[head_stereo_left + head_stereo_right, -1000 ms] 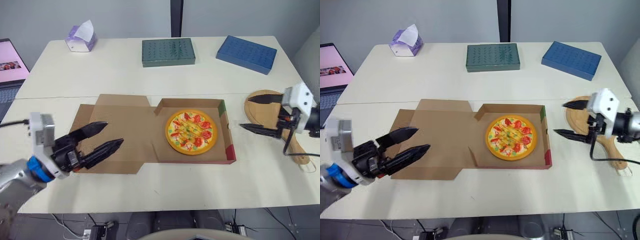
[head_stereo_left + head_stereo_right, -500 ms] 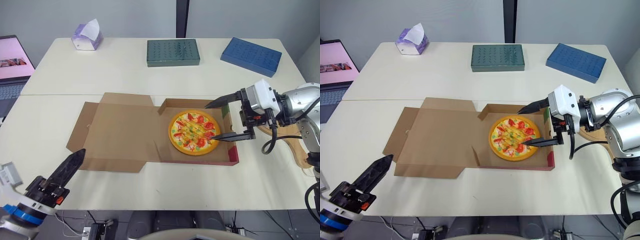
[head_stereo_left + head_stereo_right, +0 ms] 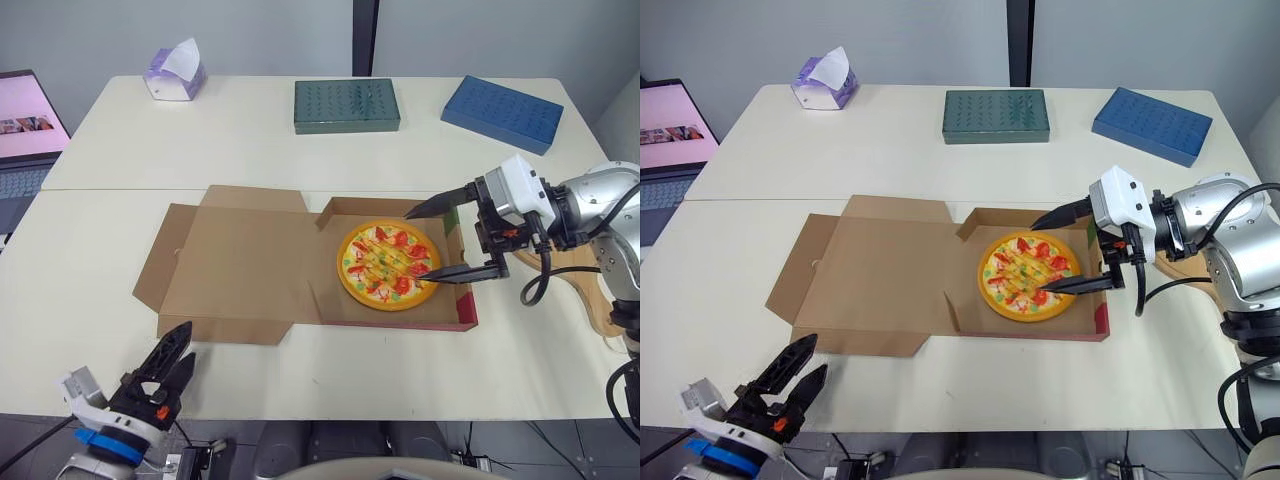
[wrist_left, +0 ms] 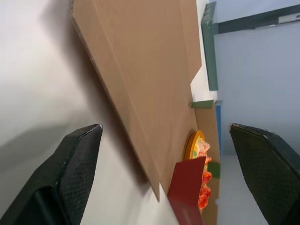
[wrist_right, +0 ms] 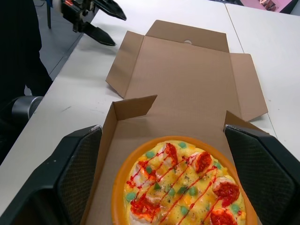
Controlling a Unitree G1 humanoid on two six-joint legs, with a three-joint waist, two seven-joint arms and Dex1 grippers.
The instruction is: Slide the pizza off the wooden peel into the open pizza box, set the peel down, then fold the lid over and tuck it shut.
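The pizza lies in the base of the open cardboard box, whose lid is spread flat on the table to its left. My right gripper is open, hovering over the pizza's right side with one finger at its near edge. Behind that arm, the wooden peel rests on the table at the far right. My left gripper is open and sits low at the table's front edge, short of the lid's near left corner. In the left wrist view the lid runs away toward the pizza.
At the back of the table stand a tissue box, a green box and a blue box. A laptop sits off the table's left side.
Over the last second my right gripper left the peel and came over the pizza. My left gripper withdrew from the lid, down to the table's front edge.
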